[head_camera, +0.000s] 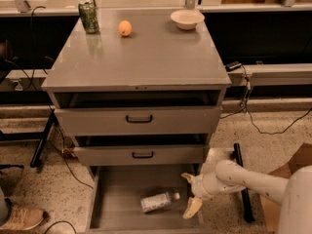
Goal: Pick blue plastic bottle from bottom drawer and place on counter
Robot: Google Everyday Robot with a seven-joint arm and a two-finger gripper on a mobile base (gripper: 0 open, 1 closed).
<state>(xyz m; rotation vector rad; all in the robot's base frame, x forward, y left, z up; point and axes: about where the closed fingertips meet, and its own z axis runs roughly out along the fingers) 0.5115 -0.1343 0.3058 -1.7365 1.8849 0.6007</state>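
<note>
Bottle (158, 202) lies on its side in the open bottom drawer (117, 194), cap toward the tool (191, 193), which stands spread apart just beside it. Approach step judged in hand; next: straddle, clamp, lift to desk (141, 57).

The counter (141, 57) is glossy grey; the 2 drawers below carry black handles (139, 119). The bottom drawer (114, 194) is plain grey inside. The blue plastic bottle (157, 202) in it looks clear, perhaps faintly bluish, white-capped. The white gripper (190, 193), just right of the bottle, spreads cream fingers (191, 208). The can (88, 17) is green-patterned, the fruit (125, 28) orange, the bowl (187, 19) off-white.
</note>
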